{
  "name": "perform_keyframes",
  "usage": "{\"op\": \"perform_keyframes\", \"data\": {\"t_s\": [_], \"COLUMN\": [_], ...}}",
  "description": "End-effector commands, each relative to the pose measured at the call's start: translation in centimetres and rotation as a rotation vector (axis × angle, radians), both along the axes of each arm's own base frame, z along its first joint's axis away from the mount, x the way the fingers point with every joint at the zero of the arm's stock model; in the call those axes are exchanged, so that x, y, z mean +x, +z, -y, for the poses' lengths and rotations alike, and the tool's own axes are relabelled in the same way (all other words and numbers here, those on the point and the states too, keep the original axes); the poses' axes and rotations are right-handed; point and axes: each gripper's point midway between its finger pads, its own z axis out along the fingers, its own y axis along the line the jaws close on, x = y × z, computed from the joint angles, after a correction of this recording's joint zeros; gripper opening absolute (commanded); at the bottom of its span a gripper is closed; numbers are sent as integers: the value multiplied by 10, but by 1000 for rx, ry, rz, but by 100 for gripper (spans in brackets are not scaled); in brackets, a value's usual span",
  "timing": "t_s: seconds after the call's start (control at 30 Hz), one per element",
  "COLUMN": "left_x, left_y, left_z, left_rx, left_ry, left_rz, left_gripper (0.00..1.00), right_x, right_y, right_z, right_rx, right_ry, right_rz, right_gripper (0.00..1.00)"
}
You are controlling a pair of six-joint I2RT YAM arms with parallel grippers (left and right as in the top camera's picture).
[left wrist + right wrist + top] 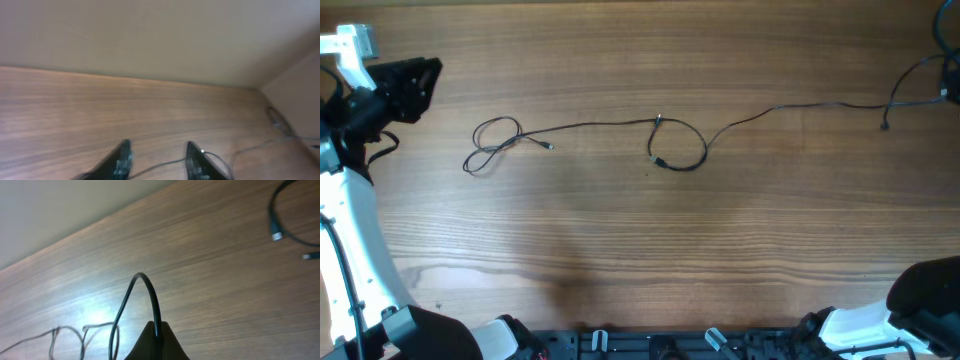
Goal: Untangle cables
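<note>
All cables (590,125) rightward of left pincer (425,80), well away from it.

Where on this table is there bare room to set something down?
The wide near strip of table, between the cables and the arm bases, is bare. So is the far strip beyond the cables, short of the cords at far right. Crowded: the cables' band, chiefly its two loops.
</note>
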Motion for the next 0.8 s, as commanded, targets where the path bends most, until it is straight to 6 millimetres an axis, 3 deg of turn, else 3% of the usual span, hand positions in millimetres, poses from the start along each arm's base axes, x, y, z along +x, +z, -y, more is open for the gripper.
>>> {"op": "perform_keyframes", "data": {"t_s": [0.0, 0.2, 0.47, 0.63, 0.73, 0.77], "left_x": [-3, 4, 16, 17, 19, 22], "left_y": [9, -5, -66, -105, -117, -125], "left_z": [37, 97, 170, 226, 247, 256], "left_rx": [-24, -44, -88, -62, -45, -20], "left_ry": [-115, -267, -460, -615, -658, -665], "left_rz": [17, -25, -180, -214, -210, -207], "left_gripper": [57, 70, 80, 88, 89, 96], "right_x": [13, 30, 34, 30, 23, 19], "right_y": [-1, -7, -9, -6, 0, 2], "right_z": [-36, -111, -205, -243, -261, -266], "right_rx": [25, -5, -15, 12, 93, 123], "right_ry": [128, 307, 511, 610, 669, 687], "right_rz": [12, -21, -36, -25, -9, -9], "right_gripper": [4, 4, 4, 4, 4, 4]}}
